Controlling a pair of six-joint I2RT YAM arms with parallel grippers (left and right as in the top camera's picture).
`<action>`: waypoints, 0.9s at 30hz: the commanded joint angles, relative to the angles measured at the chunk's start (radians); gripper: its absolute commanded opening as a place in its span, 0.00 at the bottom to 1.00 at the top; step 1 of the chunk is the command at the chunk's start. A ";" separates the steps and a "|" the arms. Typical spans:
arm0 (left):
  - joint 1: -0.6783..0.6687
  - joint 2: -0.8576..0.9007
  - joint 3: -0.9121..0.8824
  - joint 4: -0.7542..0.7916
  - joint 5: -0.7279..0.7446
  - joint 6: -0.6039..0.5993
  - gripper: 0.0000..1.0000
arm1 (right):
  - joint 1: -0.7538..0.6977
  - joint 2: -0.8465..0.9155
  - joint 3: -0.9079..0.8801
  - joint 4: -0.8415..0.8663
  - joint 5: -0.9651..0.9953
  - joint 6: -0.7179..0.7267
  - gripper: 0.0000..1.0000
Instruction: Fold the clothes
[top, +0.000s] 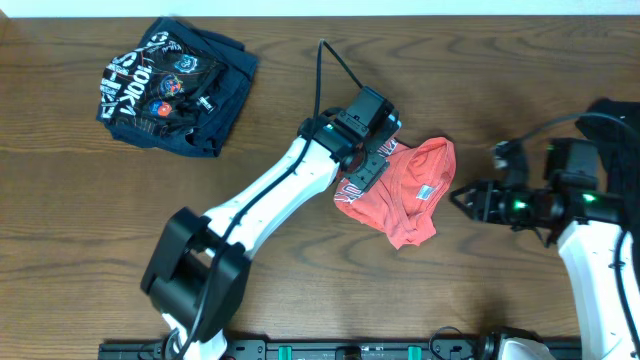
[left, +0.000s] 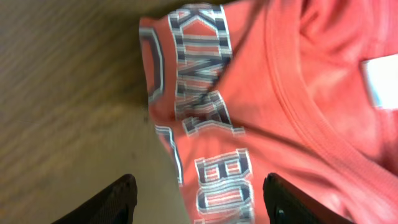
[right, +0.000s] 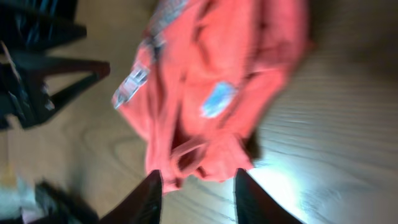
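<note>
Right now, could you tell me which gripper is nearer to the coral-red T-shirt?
Left. The left gripper hangs directly over the lettered edge of the coral-red T-shirt; the right gripper sits just off its opposite edge, pointing at it.

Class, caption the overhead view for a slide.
Crumpled coral-red T-shirt beneath the open left fingers; navy garment lies apart.

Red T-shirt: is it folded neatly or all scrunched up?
Scrunched up. The red T-shirt lies in a lumpy, creased heap with uneven edges, not a flat, tidy fold.
</note>
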 joint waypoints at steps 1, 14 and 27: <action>0.003 -0.004 0.008 -0.055 0.052 -0.082 0.67 | 0.097 0.032 -0.009 0.024 0.018 0.008 0.39; 0.004 0.000 -0.259 0.110 0.130 -0.143 0.61 | 0.181 0.295 -0.019 0.255 0.118 0.259 0.10; 0.004 -0.001 -0.330 0.148 0.132 -0.143 0.57 | 0.212 0.371 -0.020 0.131 -0.017 0.124 0.40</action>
